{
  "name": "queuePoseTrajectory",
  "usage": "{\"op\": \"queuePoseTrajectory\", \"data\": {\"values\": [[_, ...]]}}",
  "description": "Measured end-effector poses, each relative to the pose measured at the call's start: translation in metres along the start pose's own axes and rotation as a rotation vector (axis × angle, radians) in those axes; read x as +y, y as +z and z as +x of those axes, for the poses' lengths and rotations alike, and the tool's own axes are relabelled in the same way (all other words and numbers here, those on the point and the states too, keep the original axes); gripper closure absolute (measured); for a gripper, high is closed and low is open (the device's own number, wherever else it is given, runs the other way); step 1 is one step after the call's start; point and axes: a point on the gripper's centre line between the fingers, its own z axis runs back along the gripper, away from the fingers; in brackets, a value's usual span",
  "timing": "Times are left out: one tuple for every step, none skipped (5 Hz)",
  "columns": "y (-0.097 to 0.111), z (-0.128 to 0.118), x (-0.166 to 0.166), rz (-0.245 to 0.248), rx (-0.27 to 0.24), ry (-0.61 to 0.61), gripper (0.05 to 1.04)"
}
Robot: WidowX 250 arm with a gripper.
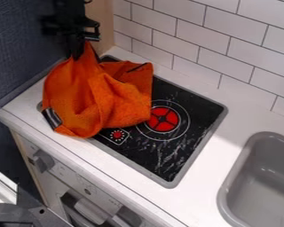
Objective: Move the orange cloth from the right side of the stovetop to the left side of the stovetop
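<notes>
Your hand point(81, 49) is clamped on the orange cloth point(97, 99), w/ the fabric drawn up to a narrow peak right at the grip, so the pinch prob. carries it by a small gathered bit rather than by its middle. That'd be why the folds fan out below you: the rest has nothing stiff in it & just drapes under its own wt. The cloth sits directly beneath the hand, over the near end of the black cooktop point(147, 155), its lower edge reaching the counter point(218, 150) on the knob point(43, 161) side; can't tell how much of it actually rests there vs. hangs just above. One flap spreads away from you toward the red burner mark point(163, 119), b/c only the top is gathered. The sink point(226, 186) is well apart from the hand, past the cooktop's far end, & the tiled wall point(227, 44) runs behind.
</notes>
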Motion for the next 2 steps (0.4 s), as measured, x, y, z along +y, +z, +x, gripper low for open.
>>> {"op": "queuePoseTrajectory", "data": {"values": [[-0.0095,-0.0039,-0.0042,-0.040,0.033,-0.007,0.876],[-0.0099,-0.0097,-0.0112,-0.045,0.066,0.002,0.627]]}}
